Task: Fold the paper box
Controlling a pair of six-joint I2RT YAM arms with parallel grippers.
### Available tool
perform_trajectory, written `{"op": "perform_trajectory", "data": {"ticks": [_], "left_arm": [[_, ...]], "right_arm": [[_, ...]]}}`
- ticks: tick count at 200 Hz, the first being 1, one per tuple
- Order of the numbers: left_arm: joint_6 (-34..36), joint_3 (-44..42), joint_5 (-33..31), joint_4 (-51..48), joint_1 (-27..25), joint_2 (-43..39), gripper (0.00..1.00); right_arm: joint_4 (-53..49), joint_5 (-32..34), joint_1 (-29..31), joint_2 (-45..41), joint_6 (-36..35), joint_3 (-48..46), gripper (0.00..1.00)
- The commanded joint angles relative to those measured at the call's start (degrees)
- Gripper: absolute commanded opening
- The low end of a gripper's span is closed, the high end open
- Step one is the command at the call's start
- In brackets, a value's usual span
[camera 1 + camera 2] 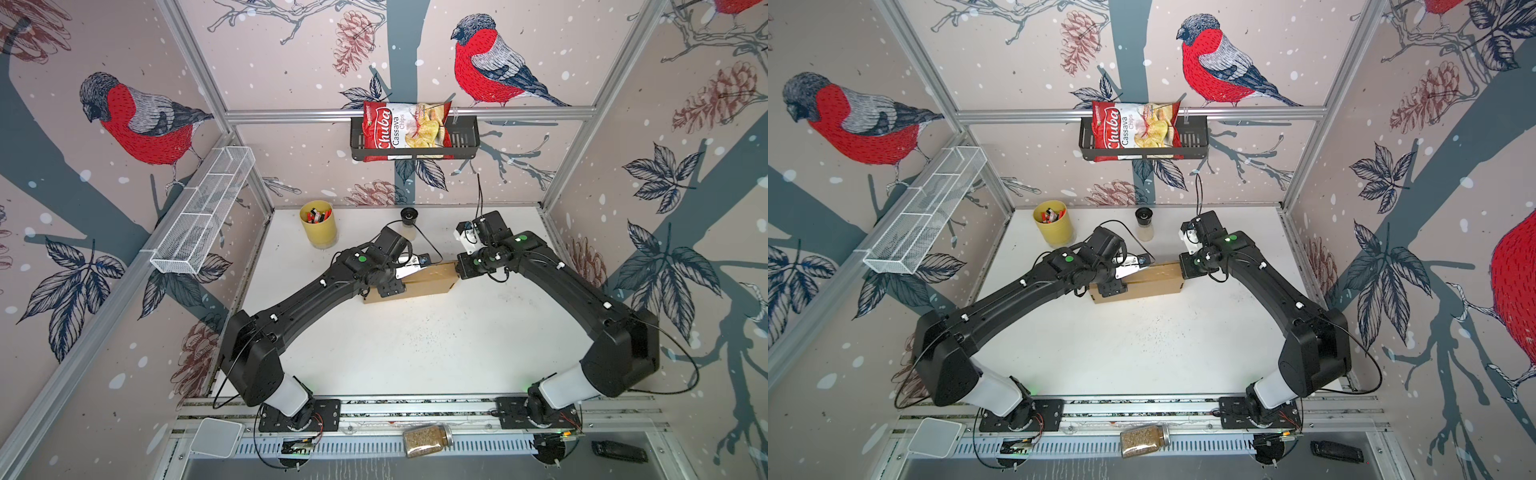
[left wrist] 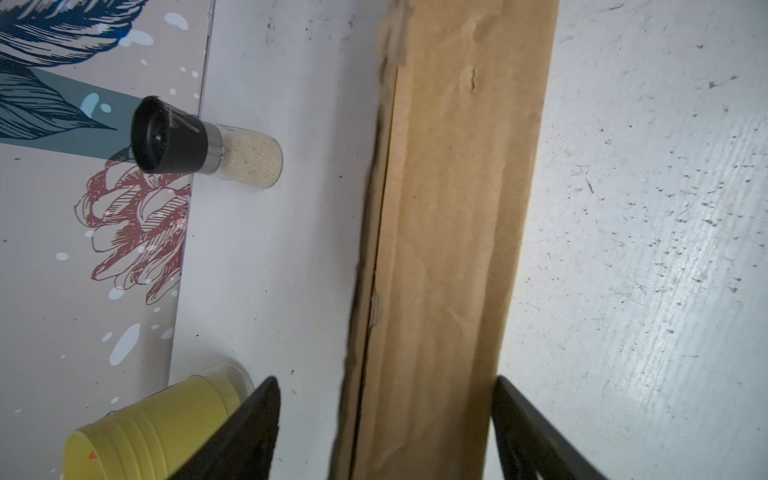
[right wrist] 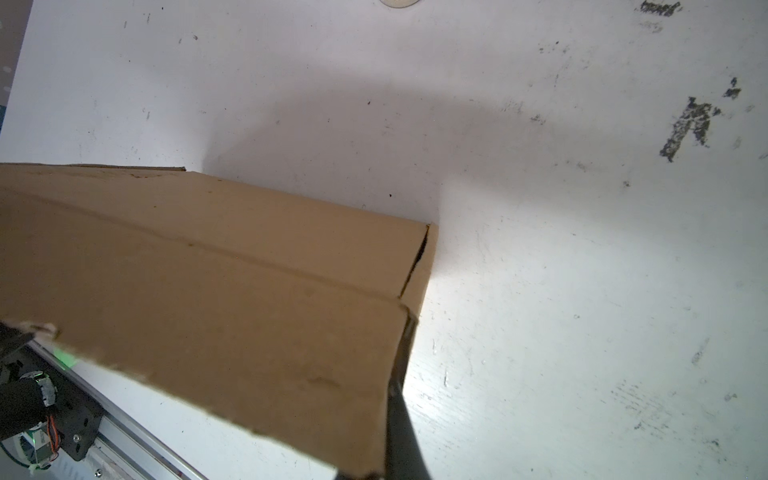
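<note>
box (image 1: 432, 278) sits mid-desk (image 1: 415, 353), looks nearly closed. left fingers (image 2: 249, 424) wide, straddling its left end, not gripping. right fingers (image 3: 401, 436) closed at its right end wall, can't tell if pinching it. cardboard probably light, stiff, dents easily, so grab edges and creases, not mid-panel

paper box (image 1: 432, 279): table (image 1: 415, 345) centre | cup (image 1: 318, 227): behind-left | shaker (image 1: 409, 224): behind

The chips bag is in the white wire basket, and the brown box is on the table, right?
No: the Chuba cassava chips bag sits in the black basket, not the white wire basket; both top views show it. The paper box is on the table.
</note>
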Motion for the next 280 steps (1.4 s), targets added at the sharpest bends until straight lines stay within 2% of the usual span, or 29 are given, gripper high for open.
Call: {"op": "perform_trajectory", "data": {"ticks": [1, 20, 40, 80, 130, 189, 222, 248, 265, 280], "left_arm": [[-1.5, 0.1, -0.3, 1.4, 0.0, -1.6, 0.79], [-3.3, 0.0, 0.9, 1.6, 0.1, -4.2, 0.79], [-8.1, -1.2, 1.4, 3.5, 0.0, -8.3, 0.78], [-23.7, -8.7, -5.4, 9.2, 2.4, -18.8, 0.8], [-37.2, -10.5, 2.0, 0.0, 11.9, -24.4, 0.7], [-40.2, -14.5, 10.2, -4.8, 17.5, -25.7, 0.64], [-39.3, -14.3, 11.0, -4.6, 18.0, -23.0, 0.6], [-39.2, -12.8, 12.1, -4.5, 18.0, -20.8, 0.52], [-39.2, -12.1, 12.5, -4.9, 18.0, -19.9, 0.43], [-39.2, -11.9, 12.5, -4.9, 18.0, -19.4, 0.4]], "right_arm": [[-3.9, -0.4, 0.0, 0.5, 0.5, 0.1, 0.04], [-3.8, -0.5, 0.0, 0.6, 0.6, 0.2, 0.04], [-3.7, -0.8, 0.0, 0.6, 0.7, 0.1, 0.04], [-3.5, -1.1, 0.0, 0.8, 0.6, 0.1, 0.04], [-3.3, -1.5, -0.1, 0.6, 0.5, -0.2, 0.03], [-3.1, -1.9, -0.1, 0.8, 0.5, -0.3, 0.03], [-3.2, -2.0, 0.0, 0.7, 0.6, -0.2, 0.03], [-3.2, -2.0, 0.0, 0.6, 0.6, -0.3, 0.03], [-3.2, -2.0, 0.0, 0.5, 0.5, -0.5, 0.03], [-3.2, -2.1, 0.1, 0.4, 0.5, -0.5, 0.03]]}}
